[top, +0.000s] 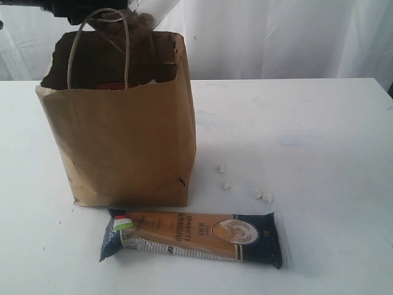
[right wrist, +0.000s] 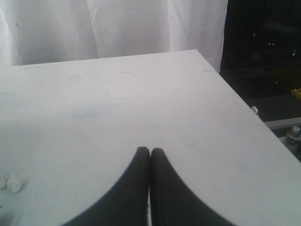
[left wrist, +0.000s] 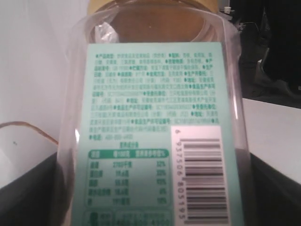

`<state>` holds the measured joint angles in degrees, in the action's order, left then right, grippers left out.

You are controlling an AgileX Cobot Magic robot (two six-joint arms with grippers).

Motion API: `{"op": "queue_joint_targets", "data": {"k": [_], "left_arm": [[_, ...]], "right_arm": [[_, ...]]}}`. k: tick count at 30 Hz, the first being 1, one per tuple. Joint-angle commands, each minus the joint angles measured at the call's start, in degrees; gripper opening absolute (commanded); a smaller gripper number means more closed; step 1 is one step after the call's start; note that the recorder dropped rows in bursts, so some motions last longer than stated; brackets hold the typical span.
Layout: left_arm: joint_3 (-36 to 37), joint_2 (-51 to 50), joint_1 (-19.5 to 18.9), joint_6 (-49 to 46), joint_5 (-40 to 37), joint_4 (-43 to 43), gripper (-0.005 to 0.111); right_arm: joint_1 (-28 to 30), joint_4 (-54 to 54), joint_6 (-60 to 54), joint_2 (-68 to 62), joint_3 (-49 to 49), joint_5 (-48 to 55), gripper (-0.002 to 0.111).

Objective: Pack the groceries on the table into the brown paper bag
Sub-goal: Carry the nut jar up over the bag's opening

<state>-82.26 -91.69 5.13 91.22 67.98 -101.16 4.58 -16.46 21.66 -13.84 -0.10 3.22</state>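
Observation:
The brown paper bag (top: 123, 141) stands open on the table (top: 319, 135) at the left. Above its mouth hangs the gold-lidded nut jar (top: 142, 21), a clear jar with a green label that fills the left wrist view (left wrist: 155, 117). My left gripper (left wrist: 155, 197) holds it, with dark fingers (left wrist: 277, 193) on either side. In front of the bag lies the long navy-orange spaghetti pack (top: 196, 236). Small white lumps (top: 264, 195) are scattered to the bag's right. My right gripper (right wrist: 150, 151) is shut and empty over bare table (right wrist: 141, 94). It does not show in the exterior view.
Something red (top: 110, 86) shows inside the bag. A bag handle loop (left wrist: 33, 129) passes beside the jar. White curtain (top: 276, 37) hangs behind the table. The table's far corner (right wrist: 197, 52) and side edge drop to a dark floor. White lumps (right wrist: 11, 182) lie near the right gripper.

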Motion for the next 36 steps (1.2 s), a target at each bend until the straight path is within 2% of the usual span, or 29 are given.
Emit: {"op": "queue_joint_targets", "data": {"k": [1,13,17,20,24,31,36], "left_arm": [[-0.4,-1.2,0.3,-0.2,2.0,1.2,0.000],[-0.4,-1.6,0.1,-0.3,2.0,1.2,0.000],[-0.4,-1.6,-2.7,-1.4,2.0,1.2,0.000],[-0.4,-1.2,-6.8,0.5,2.0,1.2,0.000],[-0.3,-0.2,-7.2,1.4,2.0,1.2,0.000],[7.6,1.1,-7.2,1.2,2.0,1.2,0.000],[9.9,2.8,-7.2,-1.3,2.0,1.2,0.000]], "right_arm": [[0.0,0.0,-0.1,0.3,0.1,0.0,0.000],[0.0,0.0,-0.1,0.3,0.1,0.0,0.000],[0.0,0.1,-0.1,0.3,0.1,0.0,0.000],[0.0,0.1,-0.1,0.3,0.1,0.0,0.000],[0.0,0.1,-0.1,0.3,0.1,0.0,0.000],[0.0,0.1,2.2,0.3,0.1,0.0,0.000],[0.0,0.1,2.2,0.3,0.1,0.0,0.000]]}}
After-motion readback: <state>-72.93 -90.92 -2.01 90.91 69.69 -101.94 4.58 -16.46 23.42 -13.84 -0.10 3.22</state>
